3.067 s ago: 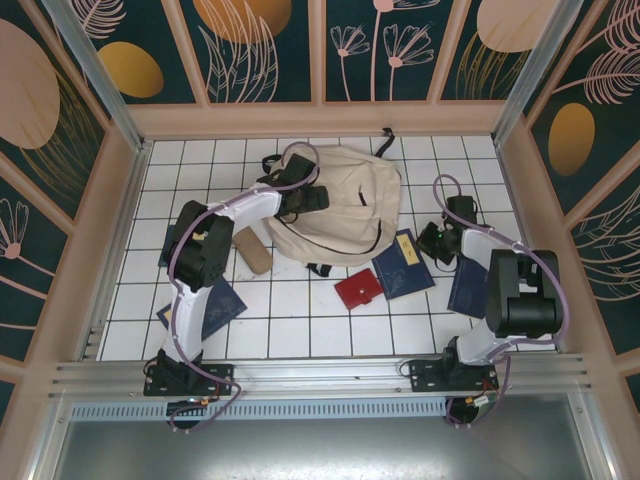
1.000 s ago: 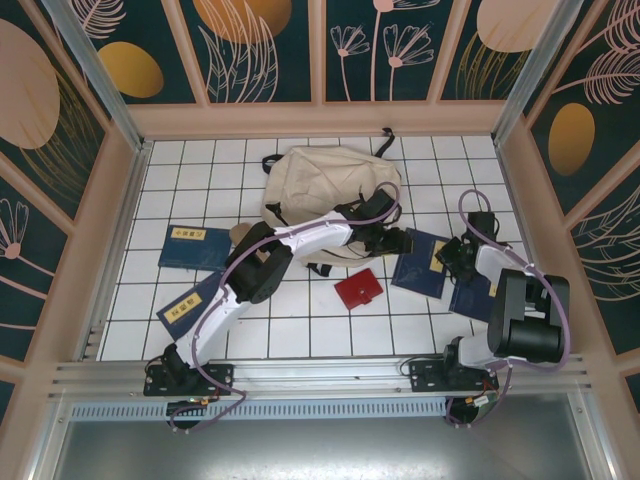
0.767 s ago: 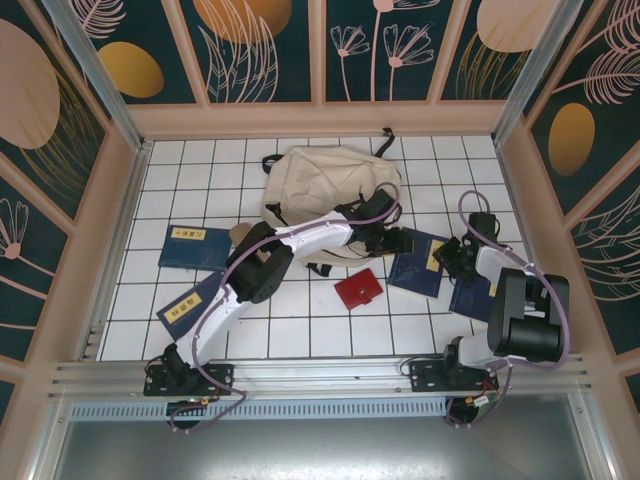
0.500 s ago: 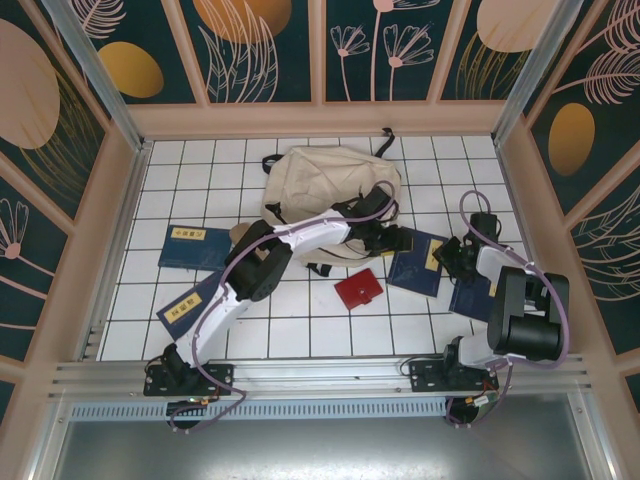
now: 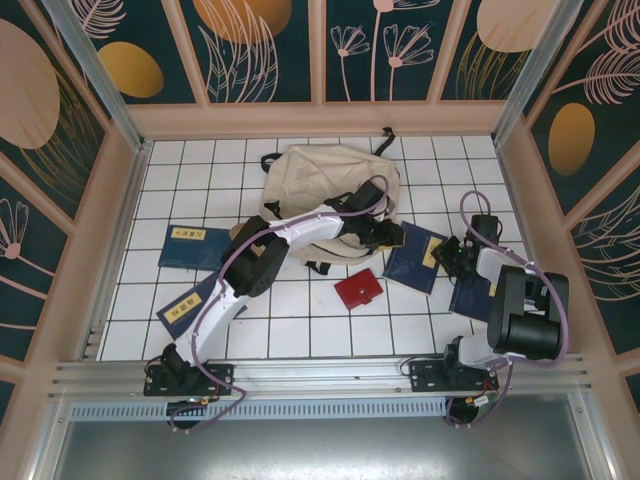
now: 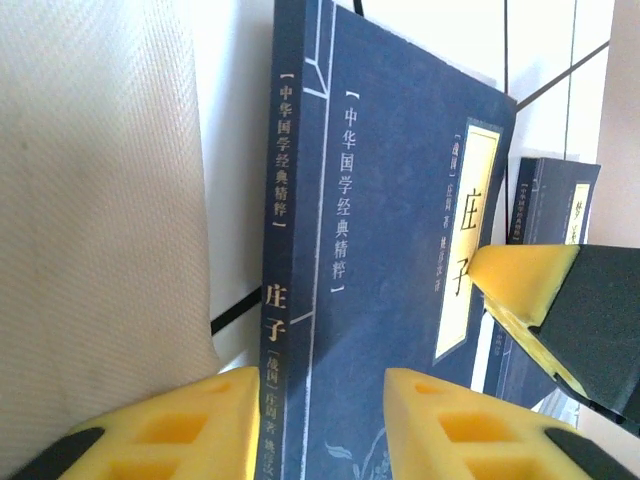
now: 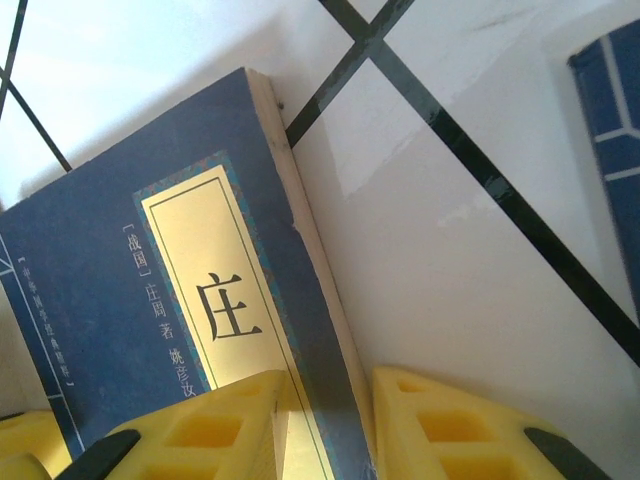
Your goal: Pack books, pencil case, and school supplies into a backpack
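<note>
- Risk 1: both arms work one book (image 5: 412,258). If L and R pull on diff. paths, the cover may bend or tear, or slip out of a pinch.
- Risk 2: L gripper (image 6: 322,398) sits at the spine corner only. With so little purchase, the book may pivot or drop when lifted.
- Risk 3: backpack (image 5: 320,182) lies slack and its mouth is not made out. The book edge may snag on fabric or shove the bag away.
- L gripper: jaws part-closed astride the spine edge; firm pinch or not, can't tell.
- R gripper (image 7: 330,400): jaws closed on the book's page edge, beside the yellow label.
- Book: R of centre on tiled table (image 5: 300,330), spine edge just beside backpack fabric.
- Container: backpack at far centre. Inside hidden, so contents can't be told.
- Not packed yet: red case (image 5: 358,290) on the near side of the bag; other books (image 5: 195,246) at L and by the R arm.
</note>
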Motion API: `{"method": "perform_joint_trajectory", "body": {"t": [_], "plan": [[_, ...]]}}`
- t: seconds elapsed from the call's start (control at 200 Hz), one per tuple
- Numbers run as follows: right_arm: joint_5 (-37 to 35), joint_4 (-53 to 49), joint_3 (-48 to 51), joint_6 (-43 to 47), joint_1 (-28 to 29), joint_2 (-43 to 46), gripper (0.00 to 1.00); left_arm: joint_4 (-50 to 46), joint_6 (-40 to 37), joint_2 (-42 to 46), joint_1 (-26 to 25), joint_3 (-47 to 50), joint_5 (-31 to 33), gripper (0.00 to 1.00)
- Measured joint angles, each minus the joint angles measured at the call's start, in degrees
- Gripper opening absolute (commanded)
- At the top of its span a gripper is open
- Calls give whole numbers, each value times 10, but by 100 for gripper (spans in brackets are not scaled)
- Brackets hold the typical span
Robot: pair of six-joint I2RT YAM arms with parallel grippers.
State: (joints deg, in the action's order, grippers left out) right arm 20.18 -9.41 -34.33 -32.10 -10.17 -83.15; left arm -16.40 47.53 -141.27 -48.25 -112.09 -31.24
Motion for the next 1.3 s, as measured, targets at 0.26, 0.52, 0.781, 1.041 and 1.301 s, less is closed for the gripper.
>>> {"method": "perform_joint_trajectory", "body": {"t": [0.26, 0.52, 0.781, 1.041, 1.301], "plan": [[1, 2, 0, -2, -1, -3, 28, 65, -1, 22, 5, 56, -24, 37], [28, 28, 6, -16, -10, -11, 28, 90, -1, 43, 5, 103, -47, 36], [61, 59, 7, -19, -12, -27, 28, 124, 16, 48, 14, 115, -42, 39], [107, 87, 6, -23, -5, -50, 28, 201, 32, 82, 12, 133, -53, 37], [172, 105, -17, -37, 41, -81, 28, 205, 33, 104, 19, 143, -54, 37]]}}
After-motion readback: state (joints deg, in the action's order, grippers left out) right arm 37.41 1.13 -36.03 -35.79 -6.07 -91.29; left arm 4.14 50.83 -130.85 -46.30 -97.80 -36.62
